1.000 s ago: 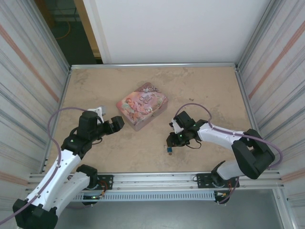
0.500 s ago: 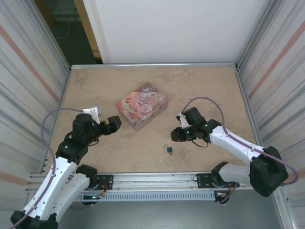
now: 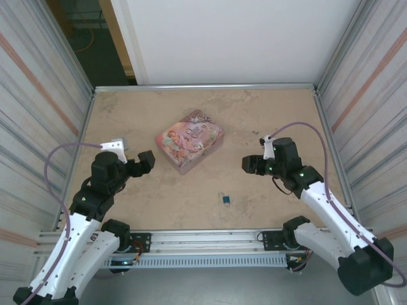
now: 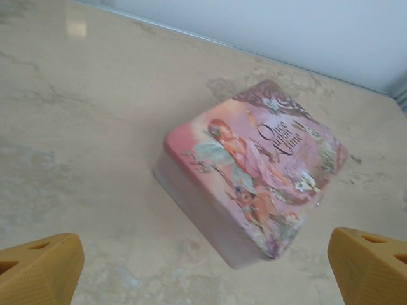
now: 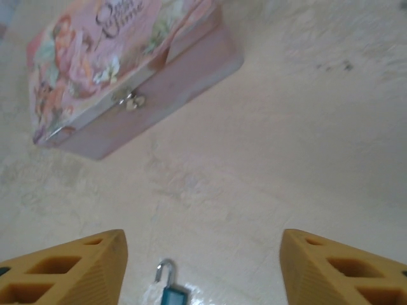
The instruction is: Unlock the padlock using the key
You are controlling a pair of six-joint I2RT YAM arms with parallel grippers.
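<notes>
- Yellow pads marked the right gripper (image 5: 203, 257), its jaws spread wide with nothing between them; it hung above the table (image 3: 286, 121), off the pink tin's (image 3: 189, 140) right side and well apart from it.
- Wider still and also empty was the left gripper (image 3: 145, 160), which sat just off the tin's left near corner and faced the lid in the left wrist view (image 4: 254, 190).
- From the tin, the padlock (image 3: 226, 199) lay on the near side, toward the arm bases and a little right, alone on bare table and touching nothing.
- Judged from above, the right gripper was the nearer of the two; the padlock sat nearer the bases than it and to its left.
- In the right wrist view the padlock (image 5: 170, 289) showed at the bottom edge between the pads, its long axis running toward the tin (image 5: 121, 82), shackle end leading.
- That shackle looked like a hook with one leg free, though it was too small to be sure; whether a key sat in the body I could not tell.
- As for containers, the tin was shut, its clasp (image 5: 130, 100) on the side facing the padlock, so its contents were hidden.
</notes>
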